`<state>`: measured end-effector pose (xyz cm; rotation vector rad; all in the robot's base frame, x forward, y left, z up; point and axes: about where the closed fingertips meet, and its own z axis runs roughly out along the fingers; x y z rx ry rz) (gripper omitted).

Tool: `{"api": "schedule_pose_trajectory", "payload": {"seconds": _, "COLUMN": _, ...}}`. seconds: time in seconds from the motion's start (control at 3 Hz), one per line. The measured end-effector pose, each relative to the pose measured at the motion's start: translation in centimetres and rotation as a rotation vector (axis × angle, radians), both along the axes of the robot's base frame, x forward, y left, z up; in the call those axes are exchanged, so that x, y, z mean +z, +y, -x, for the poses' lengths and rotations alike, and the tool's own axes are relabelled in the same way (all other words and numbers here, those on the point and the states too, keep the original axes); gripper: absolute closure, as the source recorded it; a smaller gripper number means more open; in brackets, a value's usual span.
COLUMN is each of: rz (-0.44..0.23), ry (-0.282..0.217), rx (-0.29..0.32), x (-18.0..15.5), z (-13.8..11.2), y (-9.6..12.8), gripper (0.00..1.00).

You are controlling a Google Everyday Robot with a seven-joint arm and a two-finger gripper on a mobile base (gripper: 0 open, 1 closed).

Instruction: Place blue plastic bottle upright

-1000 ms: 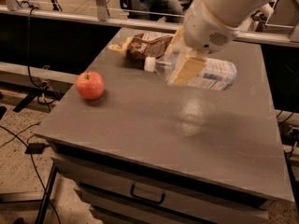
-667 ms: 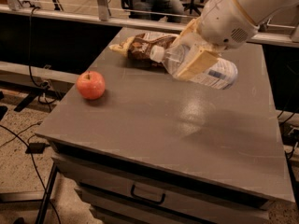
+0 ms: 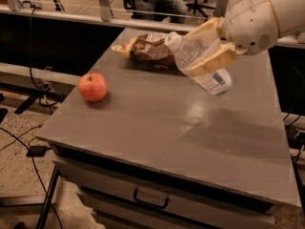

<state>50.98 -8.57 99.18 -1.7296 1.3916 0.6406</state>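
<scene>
The blue plastic bottle point(image 3: 200, 61) is clear with a white cap and a pale label. It hangs tilted above the grey table point(image 3: 157, 128), cap up and to the left, base down to the right. My gripper point(image 3: 204, 49) comes in from the upper right and is shut on the bottle's middle, one cream finger point(image 3: 209, 61) below it and one above. The bottle is lifted clear of the table top at the far right.
A red apple point(image 3: 92, 87) sits near the table's left edge. A brown snack bag point(image 3: 145, 50) lies at the back, just left of the bottle. The table has a front drawer with a handle point(image 3: 150, 200). Cables lie on the floor at left.
My gripper has lifted the bottle slightly higher and moved it right, tipping the cap end upward. The apple and bag have not moved.
</scene>
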Motion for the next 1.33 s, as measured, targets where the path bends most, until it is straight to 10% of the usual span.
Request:
{"api": "schedule_pose_trajectory", "payload": {"seconds": 0.67, "rz": -0.346, "ry": 0.041, "rx": 0.073, "x": 0.4, "z": -0.2, "y": -1.1, "gripper": 1.00}}
{"api": "schedule_pose_trajectory", "payload": {"seconds": 1.33, "rz": -0.520, "ry": 0.148, "rx": 0.037, "x": -0.3, "z": -0.5, "y": -2.2, "gripper": 1.00}}
